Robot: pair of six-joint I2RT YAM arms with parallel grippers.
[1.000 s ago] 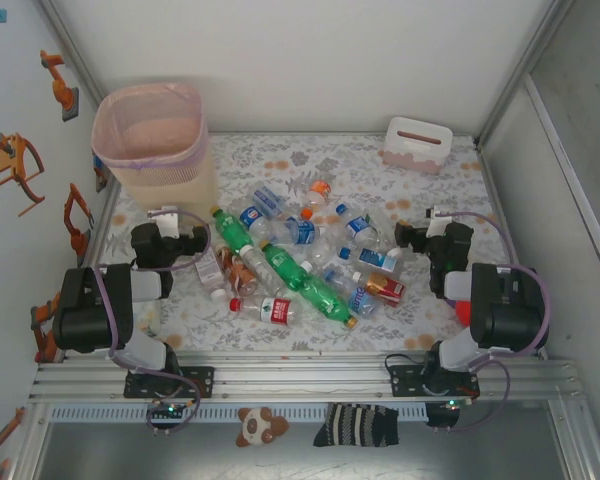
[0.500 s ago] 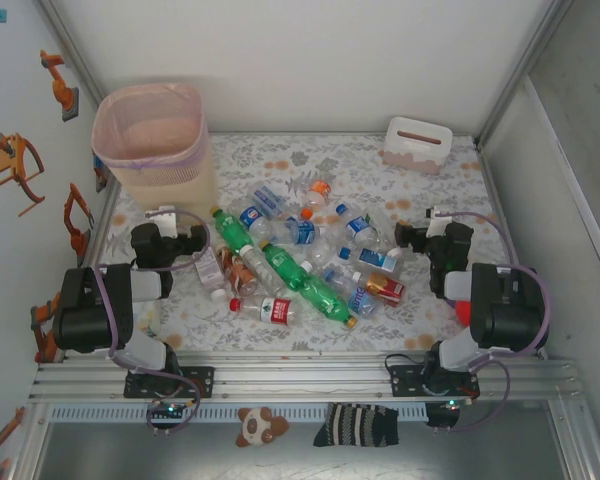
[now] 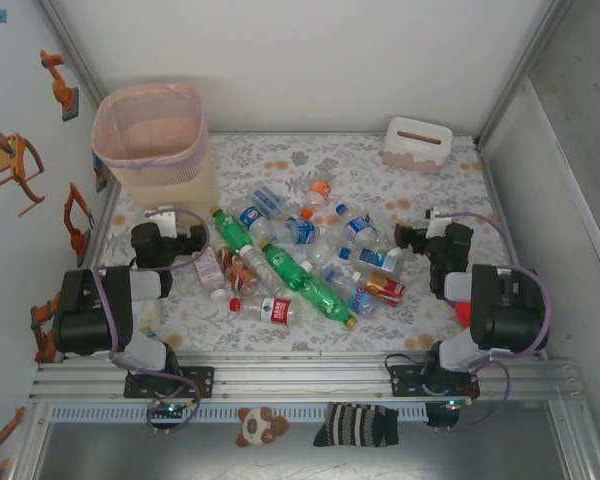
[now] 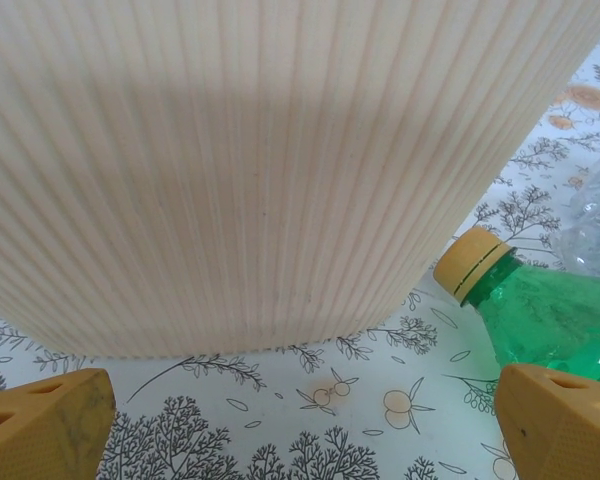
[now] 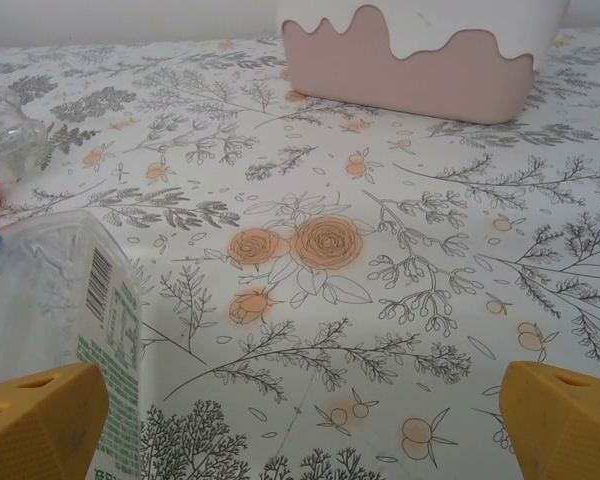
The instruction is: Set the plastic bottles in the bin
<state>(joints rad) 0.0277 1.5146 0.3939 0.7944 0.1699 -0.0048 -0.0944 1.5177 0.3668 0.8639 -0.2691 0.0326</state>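
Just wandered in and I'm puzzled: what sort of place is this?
Likely a robot test booth: white walls box in a flower-patterned table, a left arm and right arm are bolted to a metal rail, and plastic bottles lie strewn near a bin.

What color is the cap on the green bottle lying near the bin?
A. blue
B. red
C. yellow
C: in the left wrist view, the cap on the green bottle near the bin is yellow.
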